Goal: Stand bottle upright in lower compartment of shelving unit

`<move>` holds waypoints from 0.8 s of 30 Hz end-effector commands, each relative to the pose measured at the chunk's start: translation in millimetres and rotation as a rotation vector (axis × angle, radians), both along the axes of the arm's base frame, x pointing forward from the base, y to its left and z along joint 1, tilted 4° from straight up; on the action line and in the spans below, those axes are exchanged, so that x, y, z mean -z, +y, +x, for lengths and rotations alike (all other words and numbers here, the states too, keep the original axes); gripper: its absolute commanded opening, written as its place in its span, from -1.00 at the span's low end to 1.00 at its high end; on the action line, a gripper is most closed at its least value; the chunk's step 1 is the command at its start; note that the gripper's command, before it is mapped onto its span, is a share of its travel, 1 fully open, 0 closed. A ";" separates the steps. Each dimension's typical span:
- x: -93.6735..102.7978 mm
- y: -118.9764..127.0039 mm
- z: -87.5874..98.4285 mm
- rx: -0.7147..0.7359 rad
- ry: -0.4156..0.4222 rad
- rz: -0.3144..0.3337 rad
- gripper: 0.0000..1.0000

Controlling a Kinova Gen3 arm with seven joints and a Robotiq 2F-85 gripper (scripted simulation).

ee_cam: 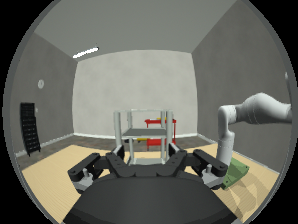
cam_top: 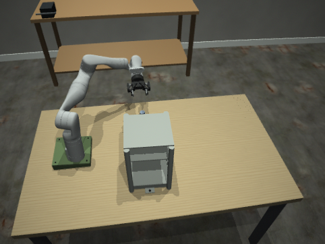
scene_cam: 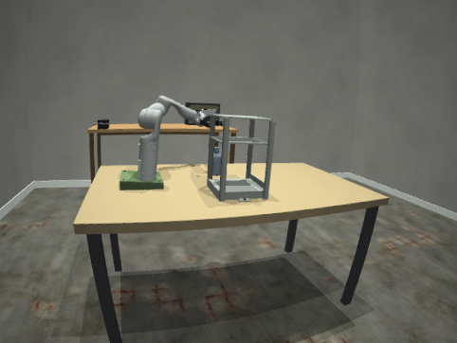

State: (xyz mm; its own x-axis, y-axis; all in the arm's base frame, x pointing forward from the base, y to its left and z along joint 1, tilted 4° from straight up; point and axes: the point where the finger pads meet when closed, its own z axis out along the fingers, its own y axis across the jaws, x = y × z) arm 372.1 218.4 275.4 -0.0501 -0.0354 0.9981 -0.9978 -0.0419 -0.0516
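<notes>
The bottle [scene_cam: 216, 162] is pale blue and stands upright on the table just behind the grey shelving unit [cam_top: 148, 132] [scene_cam: 269, 142] [ee_cam: 124, 137]. In the top view only the bottle's cap [cam_top: 142, 112] shows past the unit's top edge. The unit's lower compartment [cam_top: 148, 172] [scene_cam: 237, 188] is empty. My gripper [cam_top: 139, 90] [scene_cam: 209, 121] [ee_cam: 146, 150] is open and empty. It hangs above and a little behind the bottle, about level with the unit's top, and is clear of both.
The arm's green base plate [cam_top: 57, 159] [scene_cam: 128, 182] sits left of the unit on the wooden table [cam_top: 229, 141] [scene_cam: 303, 189]. A small grey tag [cam_top: 148, 191] lies at the unit's front. A second wooden table [cam_top: 111, 10] with a black box [cam_top: 47, 9] [scene_cam: 103, 123] stands behind.
</notes>
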 end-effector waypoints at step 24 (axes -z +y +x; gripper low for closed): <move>10.6 -9.4 5.1 0.028 -0.006 -0.016 0.63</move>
